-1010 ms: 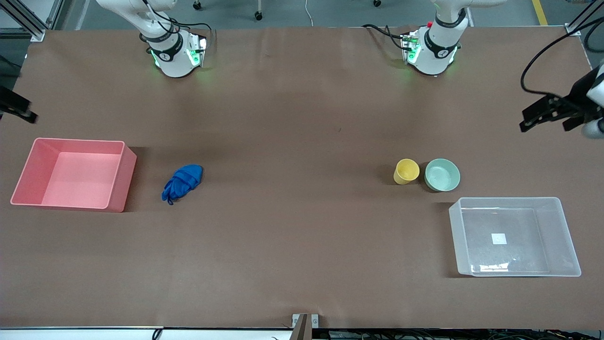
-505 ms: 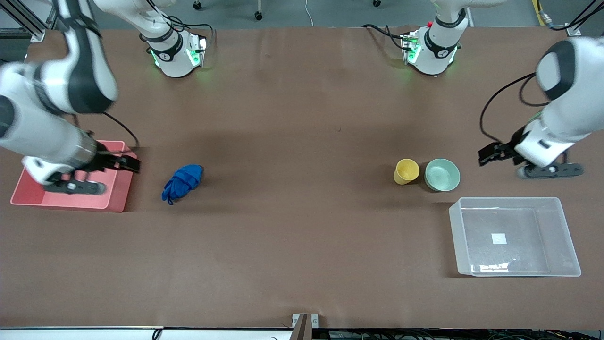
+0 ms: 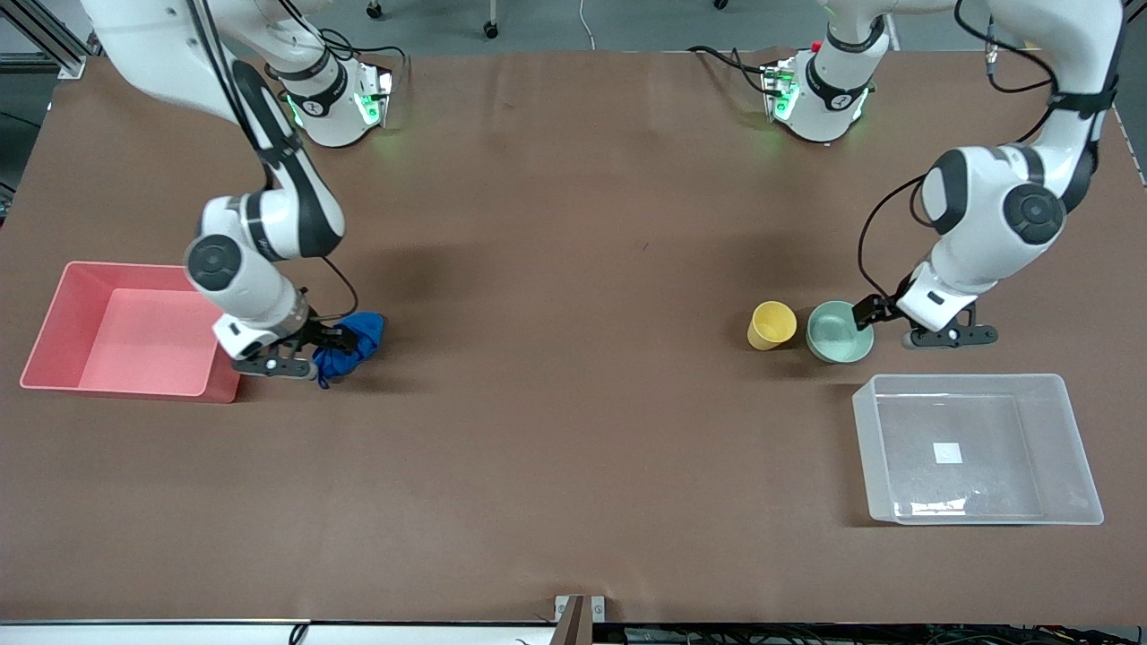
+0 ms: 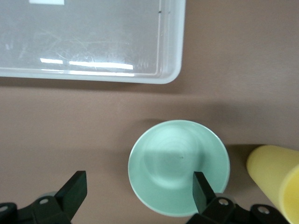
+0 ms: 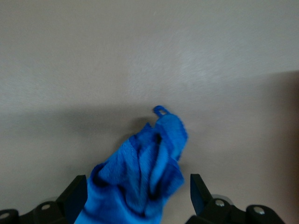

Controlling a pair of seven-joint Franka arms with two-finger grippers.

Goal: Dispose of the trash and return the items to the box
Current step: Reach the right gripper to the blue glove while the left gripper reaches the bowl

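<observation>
The trash, a blue wad (image 3: 351, 345), lies on the table beside the pink bin. My right gripper (image 3: 314, 352) is low over it, open, with the wad (image 5: 140, 177) between its fingers (image 5: 77, 191). A yellow cup (image 3: 771, 324) and a pale green bowl (image 3: 838, 331) stand side by side. My left gripper (image 3: 889, 327) is open over the bowl's edge on the side away from the cup. In the left wrist view one finger (image 4: 202, 189) is over the bowl (image 4: 180, 165) and the other is over bare table. The clear box (image 3: 968, 381) sits nearer the front camera than the bowl.
An opaque pink bin (image 3: 134, 331) stands at the right arm's end of the table, close to my right gripper. The left wrist view shows the cup (image 4: 275, 182) and a corner of the clear box (image 4: 93, 42).
Both arms have swung in from the table ends. My right gripper moved from over the pink bin to the blue wad. My left gripper moved to the green bowl.
</observation>
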